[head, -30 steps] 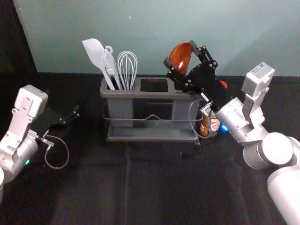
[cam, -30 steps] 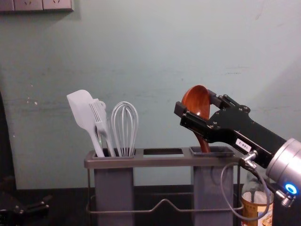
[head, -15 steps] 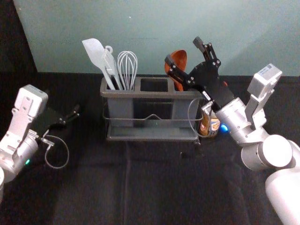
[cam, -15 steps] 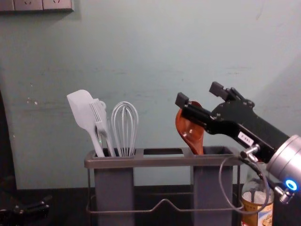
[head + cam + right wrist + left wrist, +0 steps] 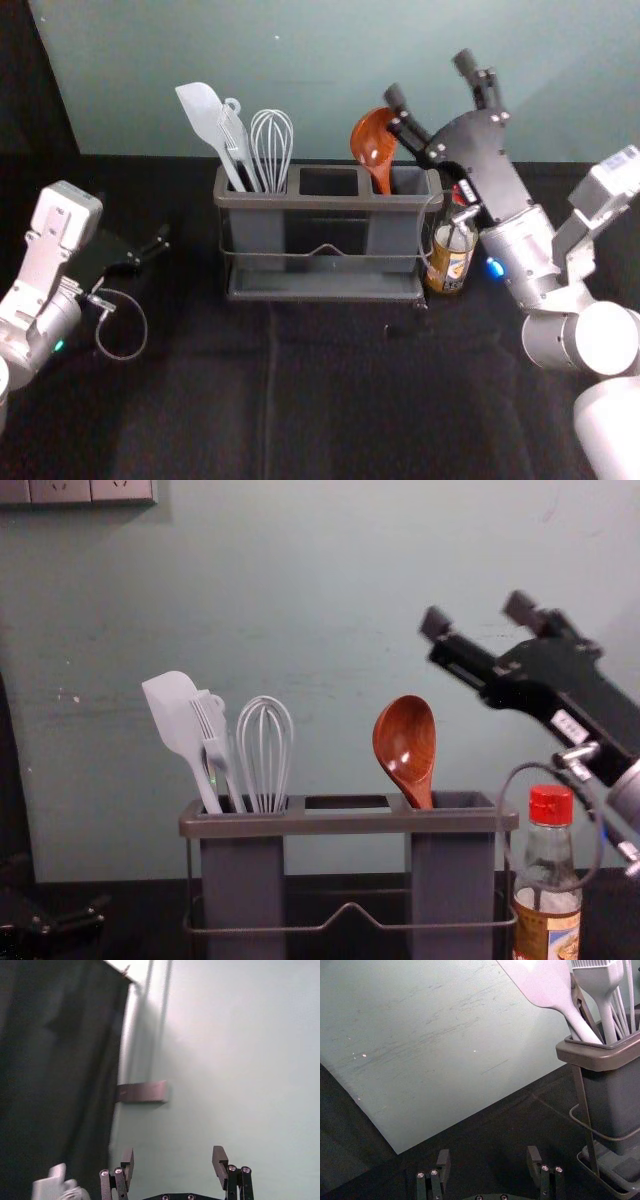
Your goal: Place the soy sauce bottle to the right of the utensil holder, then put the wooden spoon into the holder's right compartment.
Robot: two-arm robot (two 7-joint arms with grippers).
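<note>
Wooden spoon (image 5: 405, 742) stood in the right compartment (image 5: 453, 880) as the right gripper (image 5: 478, 614) hung spread and empty

The spoon leaned toward the left within the right-hand cup of the utensil holder (image 5: 345, 823), its glossy red-brown bowl up above the rim and its handle down inside; the right gripper was above and to the right of it, apart from the bowl in the chest view, its claw wide open with nothing between the tips; a thin cable (image 5: 556, 890) looped down from that arm, passing across the front of the soy sauce bottle (image 5: 548, 880) in the chest view.

The bottle stood upright on the dark-covered table (image 5: 340, 400), just beside the holder's right end; it had a red cap, clear glass at the shoulder and a yellowish label lower down.

In the holder's left compartment (image 5: 243, 880) stood a white spatula (image 5: 175, 715), a white brush (image 5: 210, 725) and a white whisk (image 5: 266, 755), their heads up above the rim; between the two cups, the rim had another opening.

The left gripper (image 5: 152, 247) was parked over the table, well to the left of the holder; the left wrist view showed its claw (image 5: 489, 1152) spread too, holding nothing.
</note>
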